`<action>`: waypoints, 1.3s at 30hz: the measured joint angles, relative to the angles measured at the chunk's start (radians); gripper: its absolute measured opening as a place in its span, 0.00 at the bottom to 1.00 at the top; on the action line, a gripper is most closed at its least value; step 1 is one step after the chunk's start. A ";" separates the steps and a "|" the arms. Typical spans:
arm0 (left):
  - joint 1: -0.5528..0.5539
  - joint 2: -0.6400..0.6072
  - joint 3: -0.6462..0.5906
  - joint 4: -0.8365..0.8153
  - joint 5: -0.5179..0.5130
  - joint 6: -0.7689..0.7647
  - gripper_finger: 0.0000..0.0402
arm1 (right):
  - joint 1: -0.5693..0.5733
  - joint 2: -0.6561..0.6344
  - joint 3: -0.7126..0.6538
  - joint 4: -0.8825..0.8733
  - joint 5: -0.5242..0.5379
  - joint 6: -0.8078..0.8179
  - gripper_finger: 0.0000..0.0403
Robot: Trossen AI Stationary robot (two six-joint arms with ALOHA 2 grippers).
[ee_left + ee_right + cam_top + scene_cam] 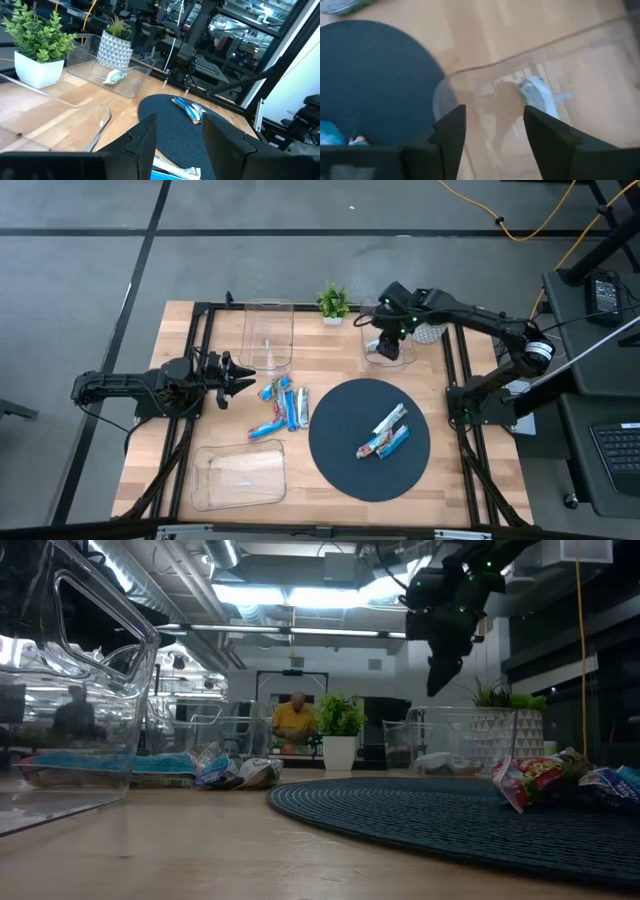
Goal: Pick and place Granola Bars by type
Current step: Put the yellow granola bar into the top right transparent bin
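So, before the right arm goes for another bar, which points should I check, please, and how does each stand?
1. Right gripper open, holding nothing: ok.
2. Silver-white bar lies inside the clear tray: ok.
3. Right gripper above the tray rim, in the low view: ok.
4. Bars on the dark mat free to grasp: ok.
5. Left gripper away from the mat, beside the bars on the wood: ok.
6. Type of each mat bar: cannot tell.

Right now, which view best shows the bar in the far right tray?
Left wrist view: the silver-white bar lies unobstructed in the clear tray. Right wrist view blurs it, high view hides it under the right gripper, low view shows it faintly.
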 joint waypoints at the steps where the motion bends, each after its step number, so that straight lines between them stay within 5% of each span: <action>1: 0.000 0.000 0.000 0.000 0.000 0.000 0.37 | 0.014 0.000 0.007 -0.007 -0.002 -0.003 0.50; 18: 0.000 0.000 0.000 -0.032 0.060 0.000 0.37 | 0.516 -0.106 0.068 -0.273 0.118 -0.066 0.51; 28: 0.000 0.000 0.000 -0.034 0.079 0.000 0.37 | 0.693 -0.126 -0.084 -0.159 0.110 0.018 0.51; 34: 0.000 0.000 0.000 -0.032 0.101 0.000 0.37 | 0.699 -0.126 -0.256 0.074 0.048 0.121 0.52; 39: 0.000 0.000 0.000 -0.031 0.105 -0.026 0.37 | 0.699 -0.125 -0.367 0.171 0.038 0.174 0.62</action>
